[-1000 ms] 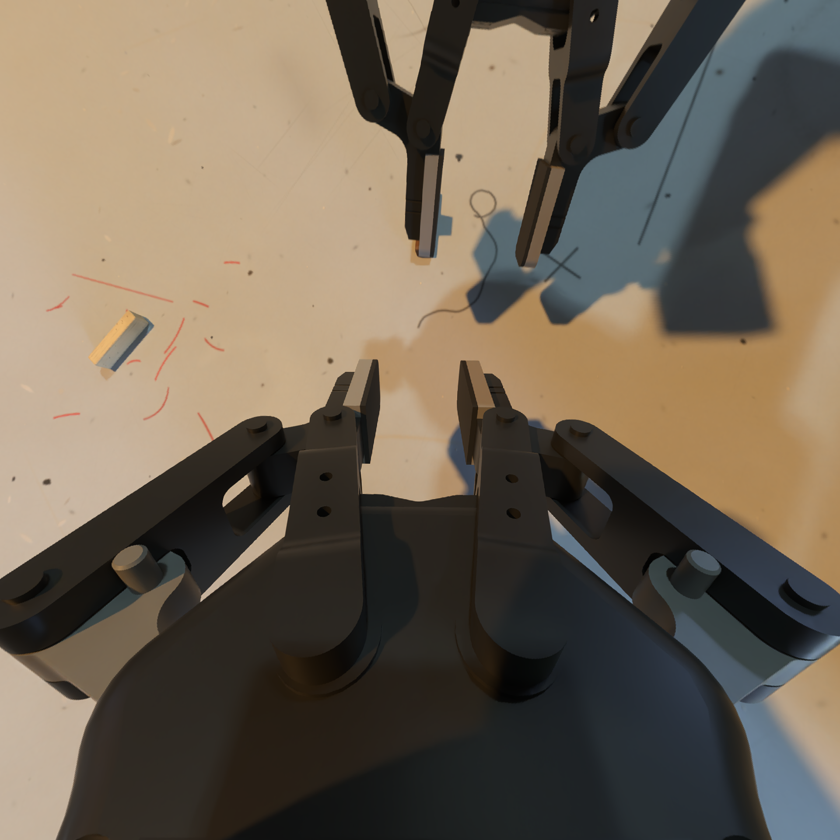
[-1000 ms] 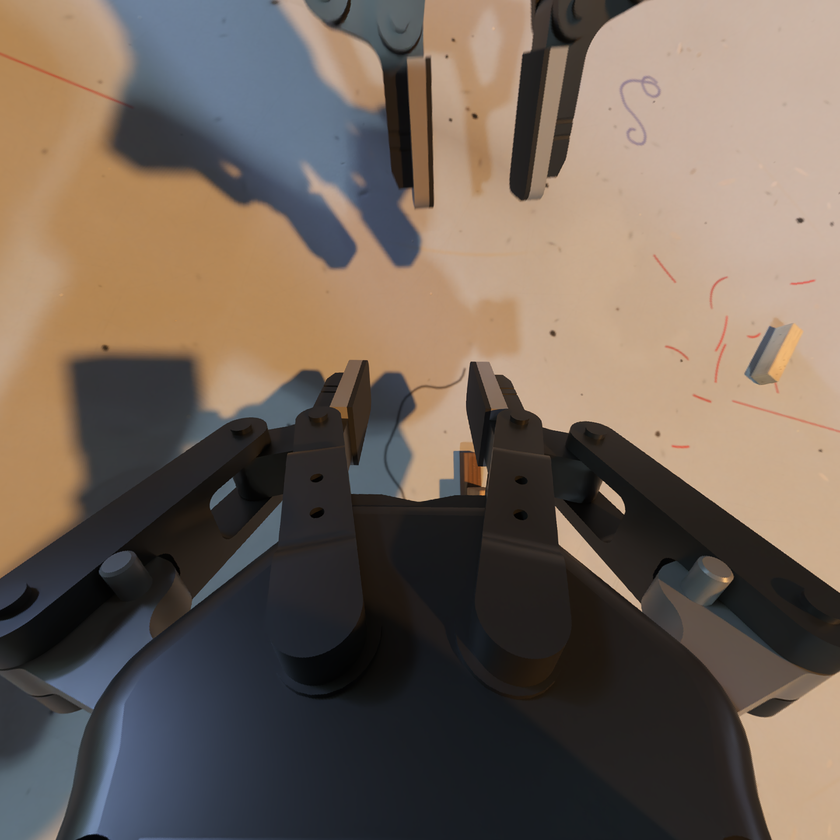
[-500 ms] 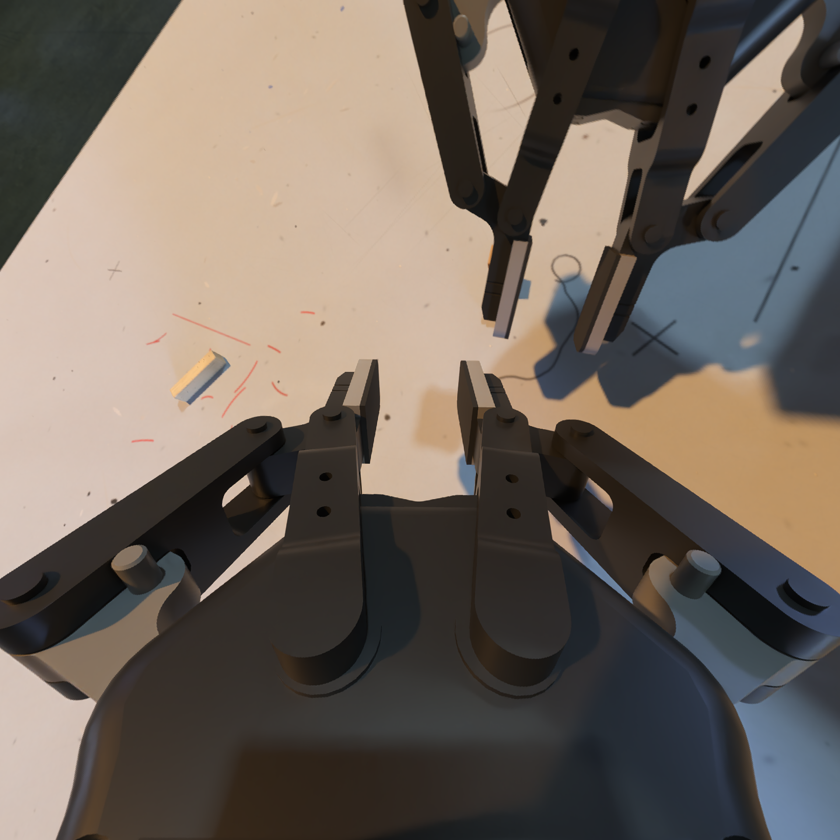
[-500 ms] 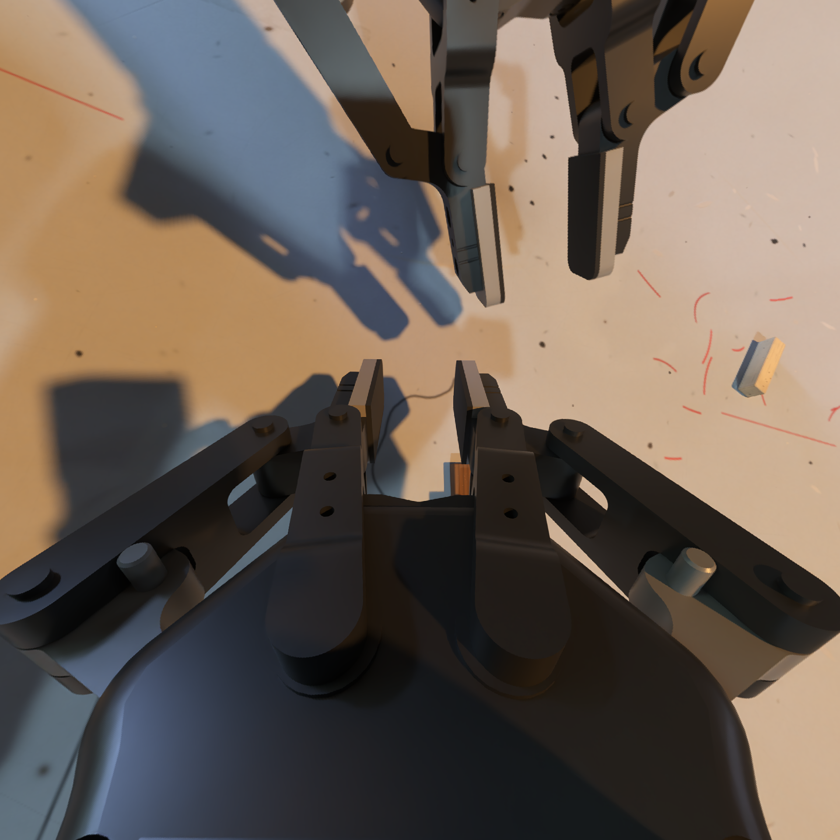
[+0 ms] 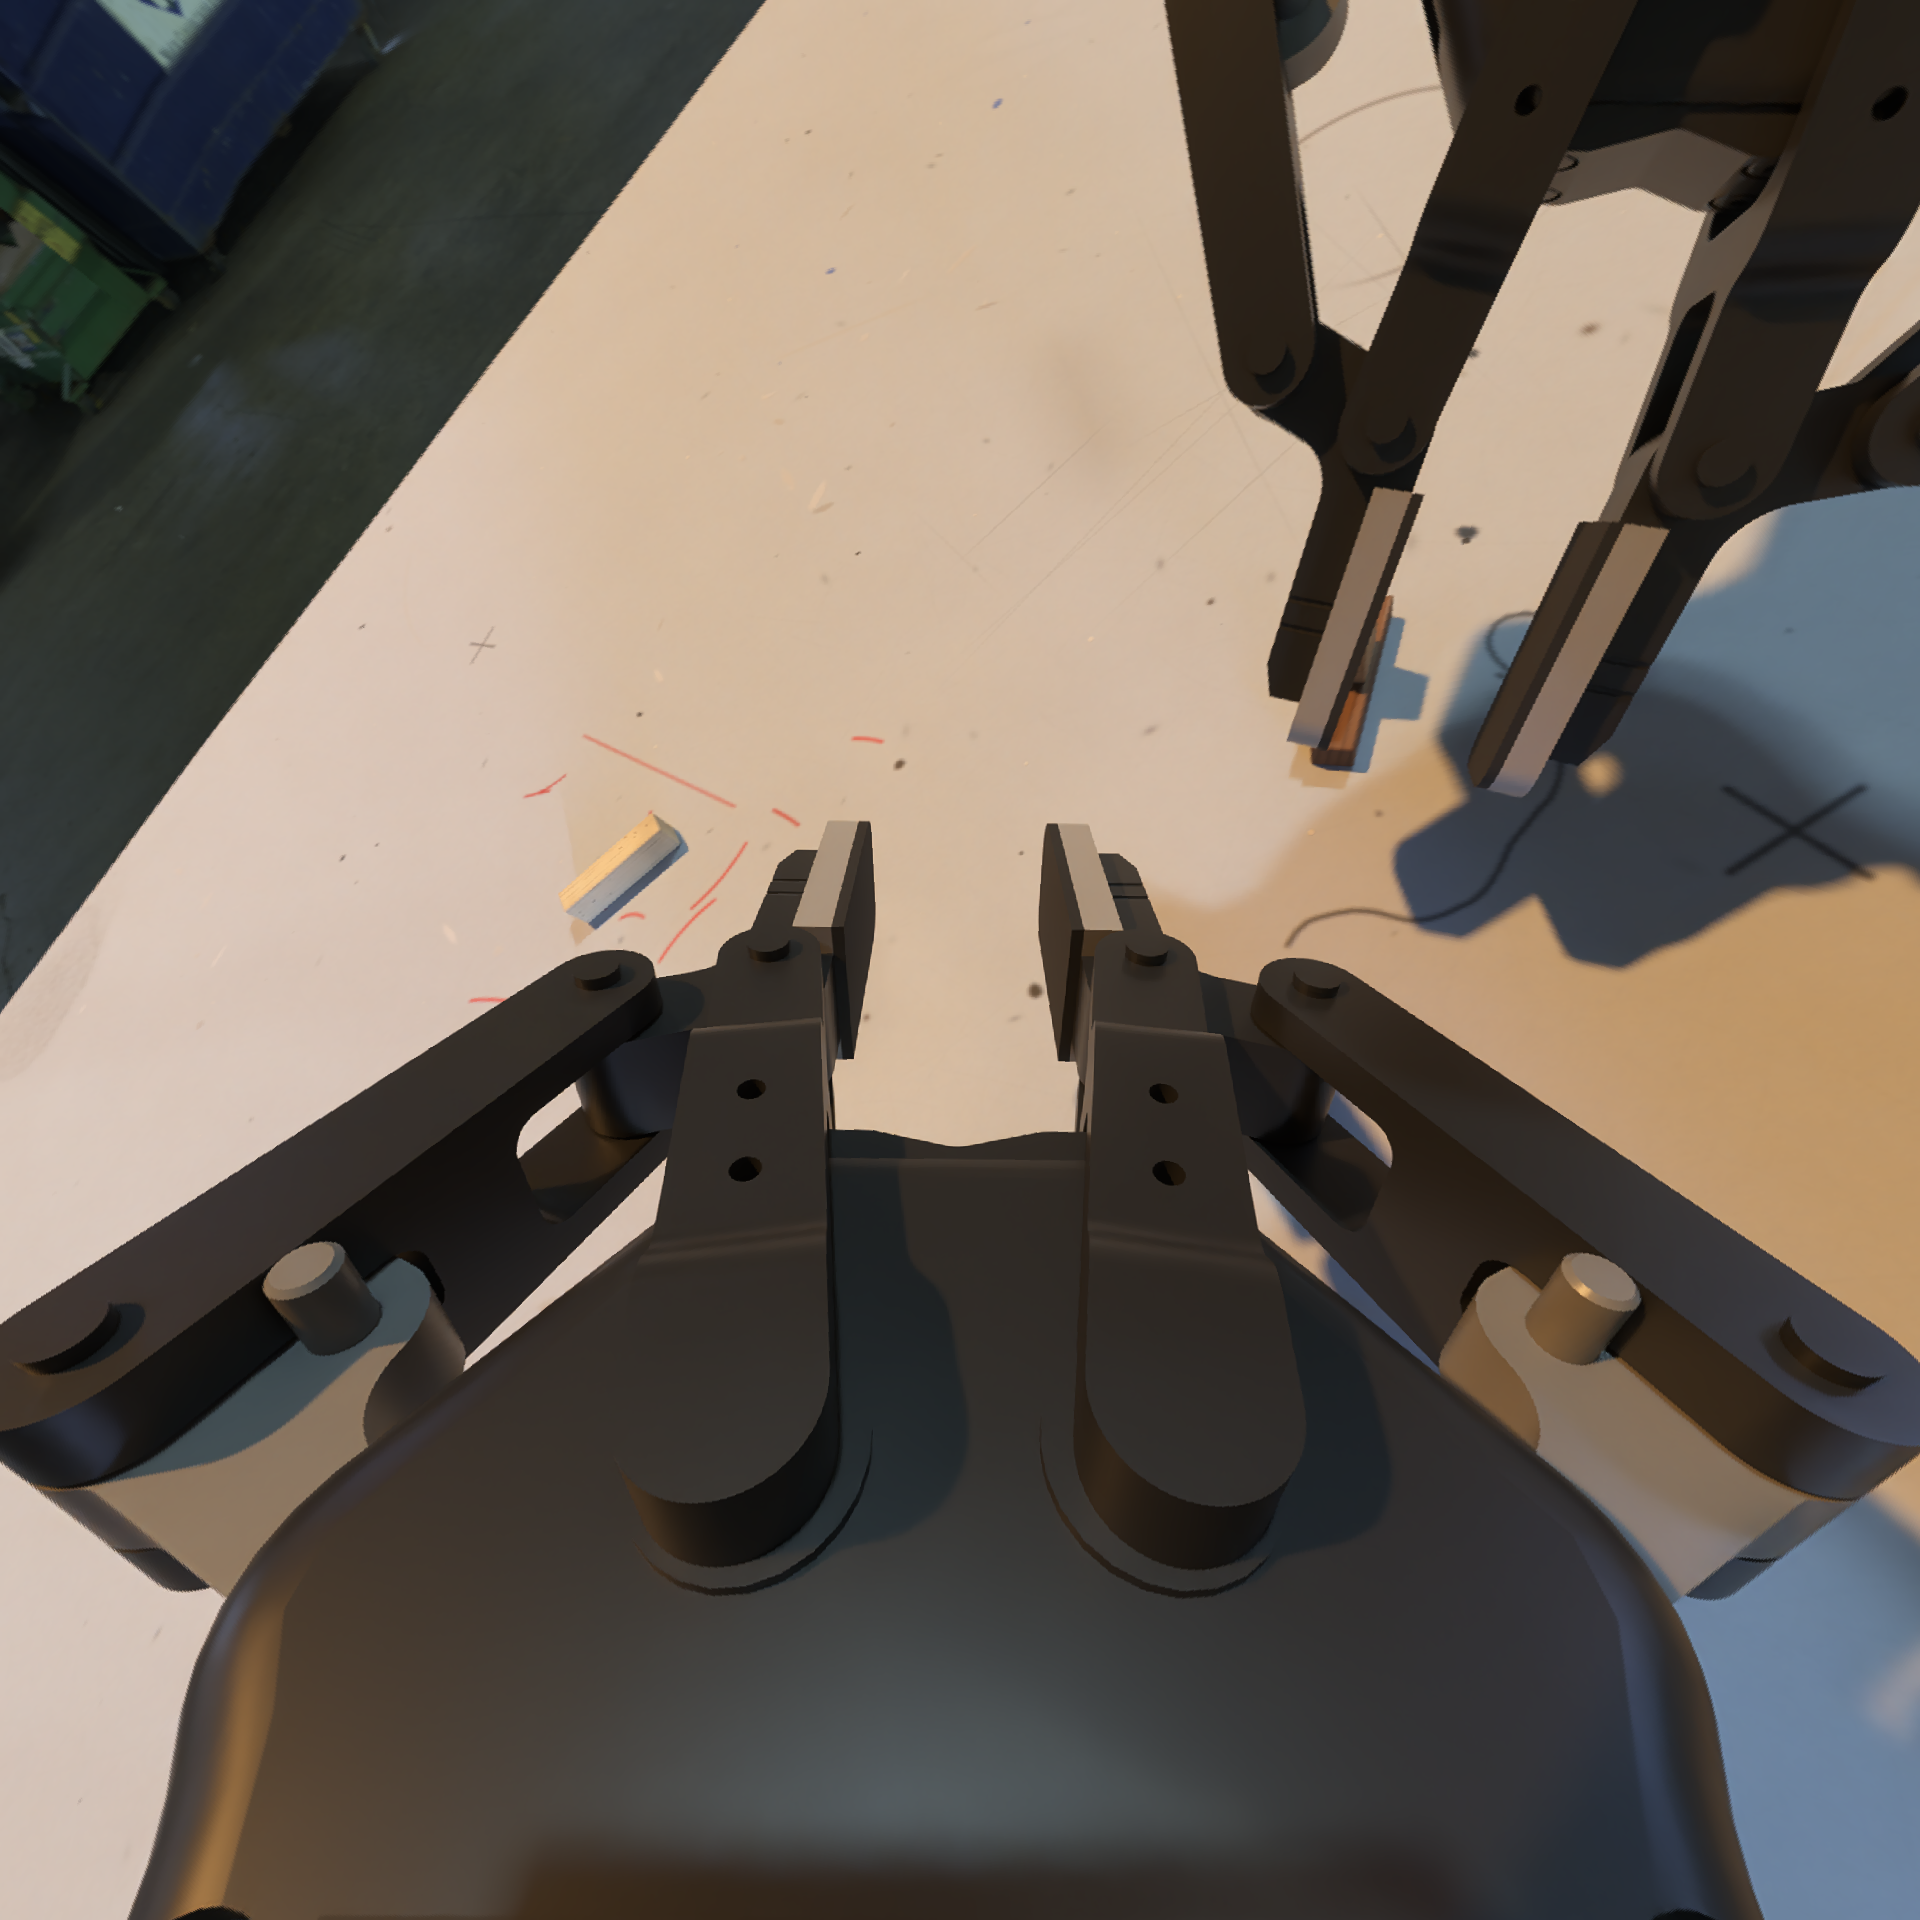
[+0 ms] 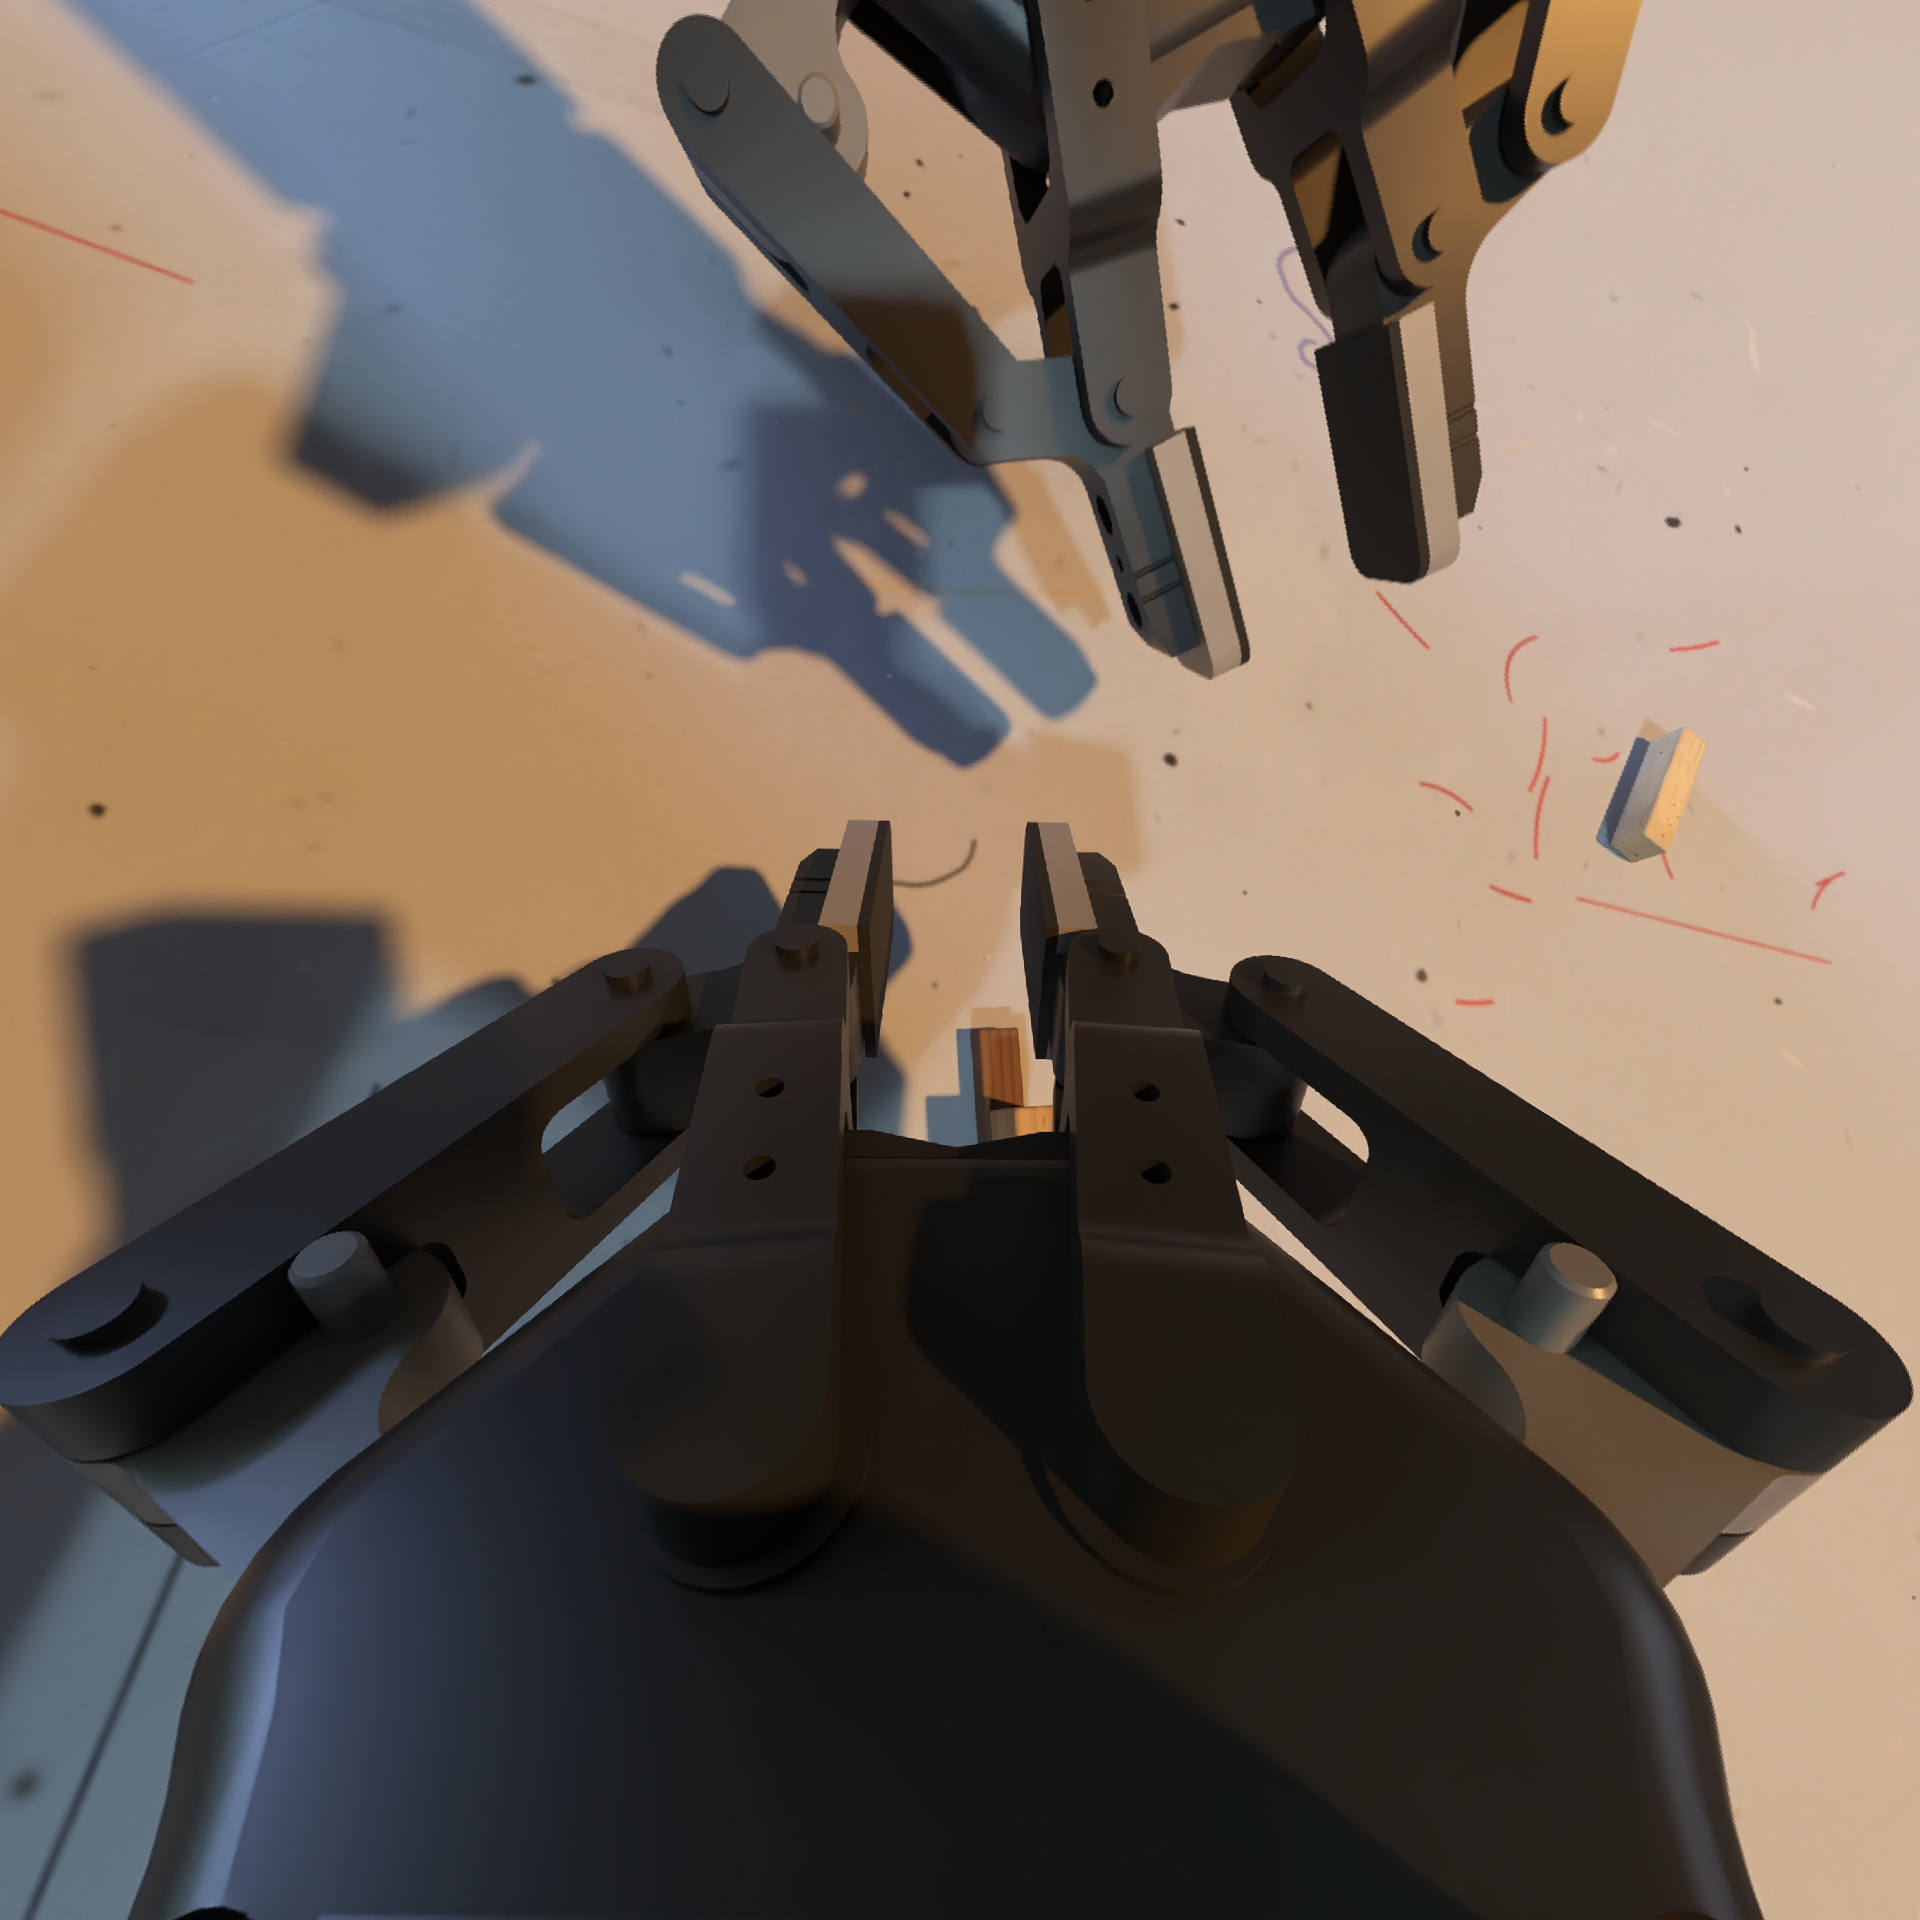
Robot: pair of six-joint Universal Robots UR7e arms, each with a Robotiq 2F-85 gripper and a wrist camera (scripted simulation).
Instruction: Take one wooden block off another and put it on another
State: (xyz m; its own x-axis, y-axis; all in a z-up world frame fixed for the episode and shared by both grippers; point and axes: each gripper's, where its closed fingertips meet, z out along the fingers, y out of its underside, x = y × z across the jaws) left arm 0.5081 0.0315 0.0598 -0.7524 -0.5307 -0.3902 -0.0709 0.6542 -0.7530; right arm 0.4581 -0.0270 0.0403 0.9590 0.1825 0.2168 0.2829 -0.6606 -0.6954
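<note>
A small brown wooden block (image 6: 1000, 1070) stands on the table below my right gripper (image 6: 958, 883), close to its right finger; a paler bit of wood (image 6: 1031, 1120) shows against its base. The right gripper is open and holds nothing between its pads. In the left wrist view the brown block (image 5: 1351, 717) sits half hidden behind one finger of the right gripper (image 5: 1413, 743). A pale wooden block (image 5: 620, 871) lies alone at the left, and shows in the right wrist view (image 6: 1652, 795). My left gripper (image 5: 956, 914) is open, empty and above the table (image 5: 831, 416).
The table's left edge runs diagonally, with dark floor and blue and green bins (image 5: 94, 187) beyond it. Red scribbles surround the pale block and a black cross (image 5: 1792, 831) marks the table at the right. The left gripper (image 6: 1304, 582) hangs ahead of the right one.
My left gripper has risen and tilted, so the table edge and floor have come into view. The right gripper's fingers have narrowed their gap. Neither block has moved.
</note>
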